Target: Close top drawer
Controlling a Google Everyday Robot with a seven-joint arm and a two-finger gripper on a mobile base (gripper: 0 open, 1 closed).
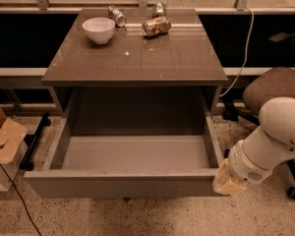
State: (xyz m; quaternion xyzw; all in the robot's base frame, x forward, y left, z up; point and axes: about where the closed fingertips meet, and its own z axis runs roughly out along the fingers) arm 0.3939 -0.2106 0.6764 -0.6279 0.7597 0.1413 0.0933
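The top drawer is a wide grey-taupe drawer pulled far out of the cabinet; its inside is empty. Its flat front faces the camera at the bottom of the view. My gripper is at the end of the white arm at the right, touching the right end of the drawer front. The lower drawers are out of view.
On the cabinet top stand a white bowl and three cans at the back. A brown office chair stands at the right behind the arm. A cardboard box and a cable lie on the floor at the left.
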